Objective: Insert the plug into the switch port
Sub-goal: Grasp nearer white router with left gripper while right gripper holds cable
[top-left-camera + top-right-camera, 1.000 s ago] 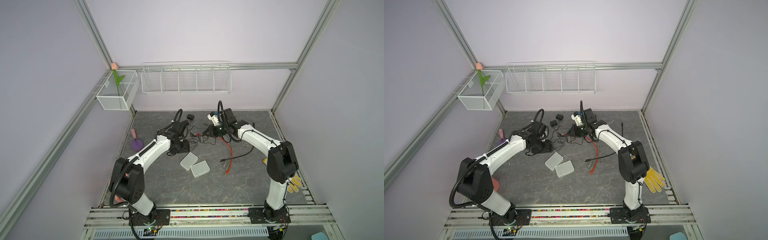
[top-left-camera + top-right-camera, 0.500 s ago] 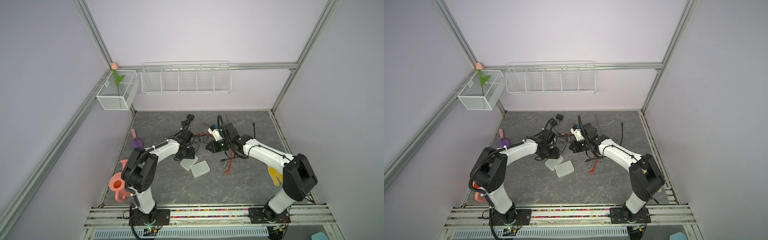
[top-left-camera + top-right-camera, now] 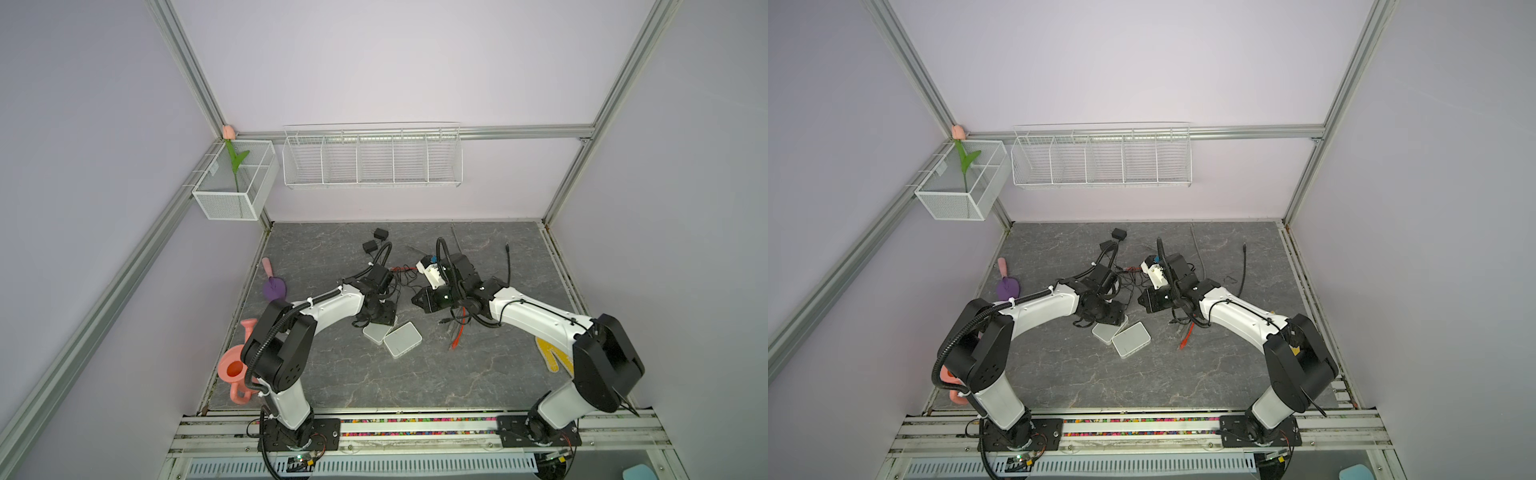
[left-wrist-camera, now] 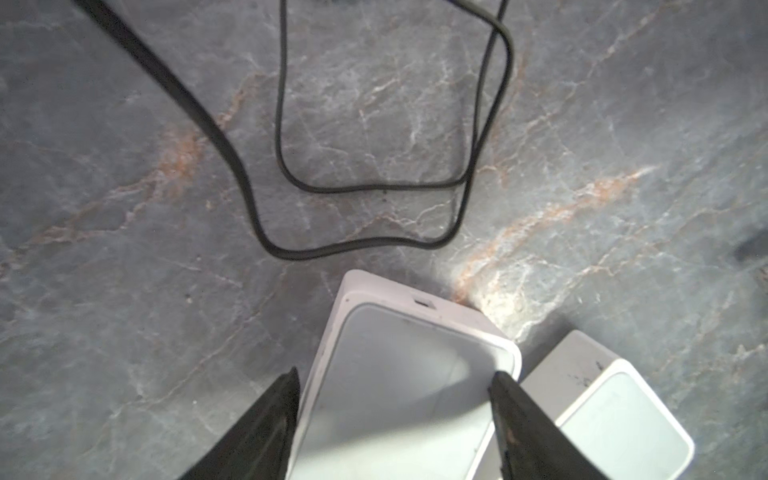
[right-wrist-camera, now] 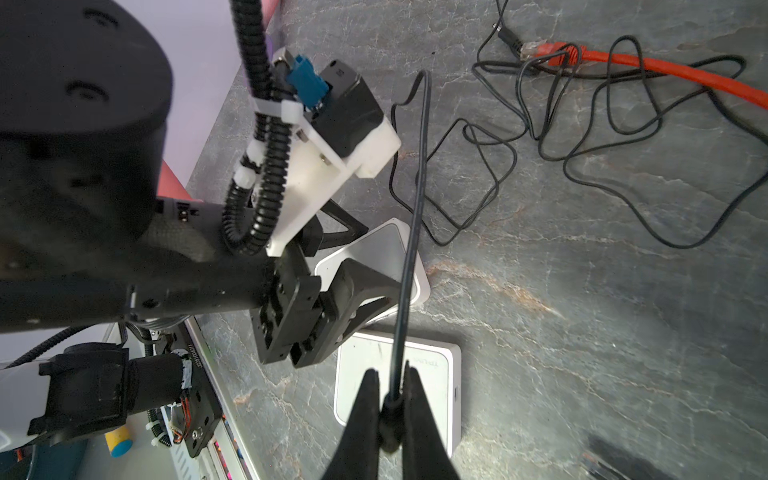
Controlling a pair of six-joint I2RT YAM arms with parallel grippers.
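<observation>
worktop (image 4: 124,291): grey veined stone look, matt
switch (image 4: 399,395): white plastic, smooth, faint sheen
cable (image 5: 417,199): black rubbery sheath, matt
rack (image 3: 372,181): white coated metal wire

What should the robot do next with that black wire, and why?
Probably ease the right pincer toward the small port on the white switch: it is shut on the black plug, and the left pincer straddles that switch, port unblocked.

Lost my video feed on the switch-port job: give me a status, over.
Left gripper open, straddling white switch. Right gripper shut on black cable, not yet plugged. Second switch tight beside first; loose wires nearby.
</observation>
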